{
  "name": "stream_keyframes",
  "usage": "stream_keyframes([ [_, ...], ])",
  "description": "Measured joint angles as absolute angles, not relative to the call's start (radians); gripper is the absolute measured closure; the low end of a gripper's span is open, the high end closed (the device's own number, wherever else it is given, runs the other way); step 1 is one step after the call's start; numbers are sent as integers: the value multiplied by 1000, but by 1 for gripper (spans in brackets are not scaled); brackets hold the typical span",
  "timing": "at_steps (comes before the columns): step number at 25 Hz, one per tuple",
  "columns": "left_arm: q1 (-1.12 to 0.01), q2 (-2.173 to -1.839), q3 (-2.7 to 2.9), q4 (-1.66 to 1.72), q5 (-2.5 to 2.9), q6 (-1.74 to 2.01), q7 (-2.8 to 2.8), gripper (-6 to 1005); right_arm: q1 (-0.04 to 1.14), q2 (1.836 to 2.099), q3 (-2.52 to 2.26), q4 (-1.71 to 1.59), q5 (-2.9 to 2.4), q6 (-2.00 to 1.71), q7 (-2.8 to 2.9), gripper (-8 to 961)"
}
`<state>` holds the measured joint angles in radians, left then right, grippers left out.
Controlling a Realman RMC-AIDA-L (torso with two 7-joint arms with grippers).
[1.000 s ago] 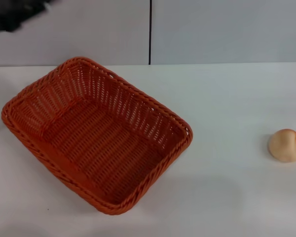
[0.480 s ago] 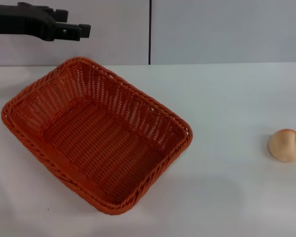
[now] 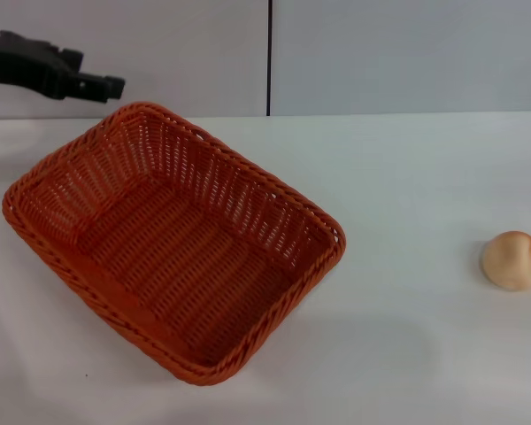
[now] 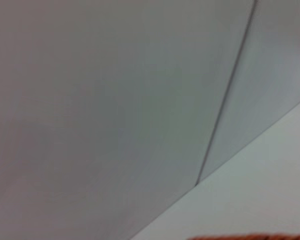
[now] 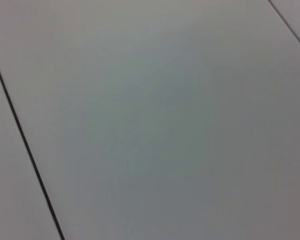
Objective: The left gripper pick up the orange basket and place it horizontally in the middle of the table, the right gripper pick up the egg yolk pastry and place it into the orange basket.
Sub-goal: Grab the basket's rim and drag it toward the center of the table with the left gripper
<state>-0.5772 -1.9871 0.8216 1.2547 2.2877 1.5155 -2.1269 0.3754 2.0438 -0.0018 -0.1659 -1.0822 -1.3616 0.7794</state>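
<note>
Head view, largest to smallest. The table [image 3: 407,168], white, fills the lower three quarters of the frame, with a grey wall panel [image 3: 407,53] behind its far edge. The basket [image 3: 173,239], orange wicker, sits on the table in the left half of the frame, empty, its long axis running diagonally from upper left to lower right, so it is not yet horizontal or centred. The left gripper [image 3: 113,86] enters from the upper left edge, raised above the table, its tip pointing toward frame right; it stands just above and left of the basket's far corner, apart from the rim. The basket lies below and to the right of the fingers, and this arm is the nearer one to it. Whether the fingers are parted or closed cannot be told from this side-on view; they hold nothing. The pastry [image 3: 512,260], a small dome, rests on the table near the right edge, well apart from the basket. The right gripper does not appear in any view.
</note>
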Motion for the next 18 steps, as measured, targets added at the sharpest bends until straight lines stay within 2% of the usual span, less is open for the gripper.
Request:
stream_keyframes([
  [4, -582, -1995, 820, 1262, 2337, 1511, -2130, 189, 380, 2045, -2, -166, -1082, -1340, 781, 859],
  [7, -593, -2013, 818, 1245, 2404, 1475, -2135, 192, 381, 2046, -2, -165, -1081, -1337, 781, 844],
  [12, -592, -2026, 828, 1222, 2419, 1429, -2130, 196, 379, 2048, -1, -163, -1081, -1337, 781, 632],
  [17, -605, -2031, 833, 1187, 2451, 1414, -2128, 201, 375, 2049, 9, -160, -1080, -1335, 781, 625],
  [18, -621, -2048, 844, 1164, 2514, 1399, -2127, 202, 375, 2049, 11, -160, -1080, -1335, 781, 624],
])
